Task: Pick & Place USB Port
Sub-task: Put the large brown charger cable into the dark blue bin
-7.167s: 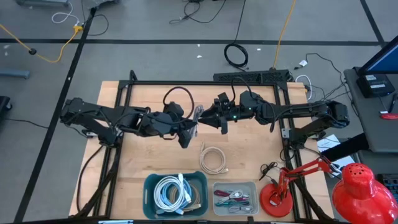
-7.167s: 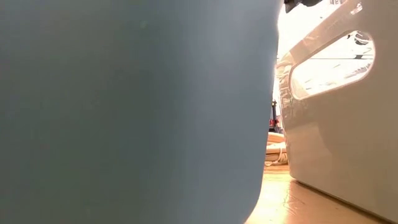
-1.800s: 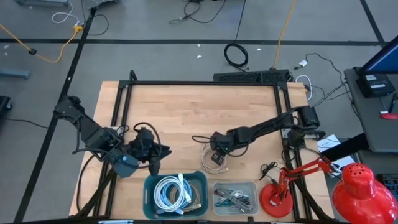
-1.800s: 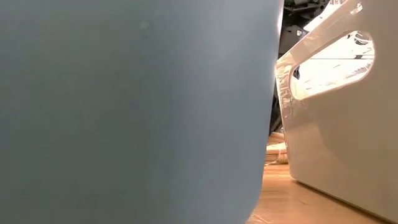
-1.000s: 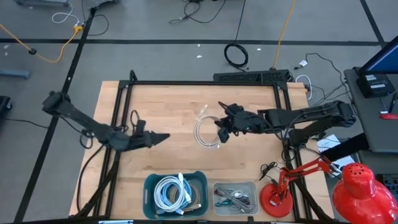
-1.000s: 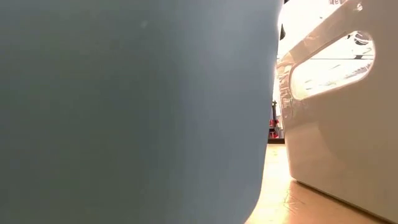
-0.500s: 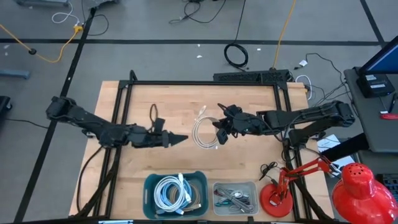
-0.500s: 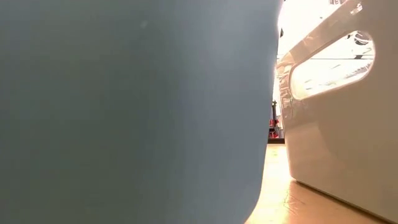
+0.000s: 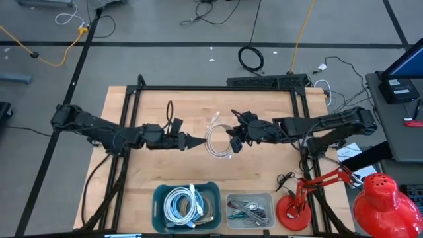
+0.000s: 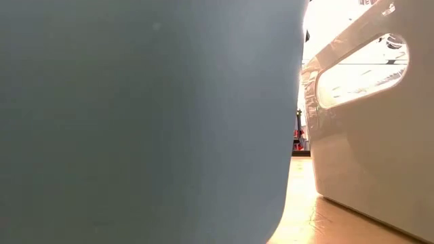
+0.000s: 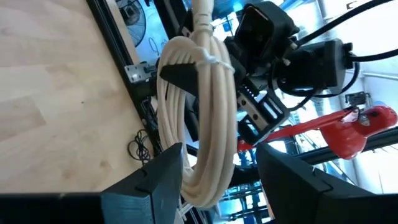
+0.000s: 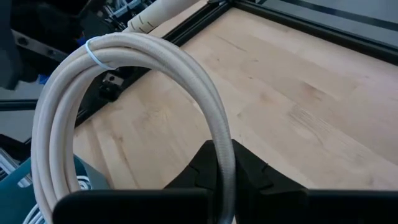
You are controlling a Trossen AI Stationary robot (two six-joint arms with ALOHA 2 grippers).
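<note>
USB cable (image 9: 218, 140) — braided cream coil — pinched by right gripper (image 9: 232, 139).

A red desk lamp (image 9: 370, 198) stands at the wooden table's (image 9: 185, 109) near right corner.

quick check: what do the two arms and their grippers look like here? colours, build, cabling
Both arms are dark, near black, slim and jointed. The left gripper tapers to a point seen from above; its fingers are flat, matte and angular. A black cable loops above the left arm. The right gripper is blocky, with dark fingers.
</note>
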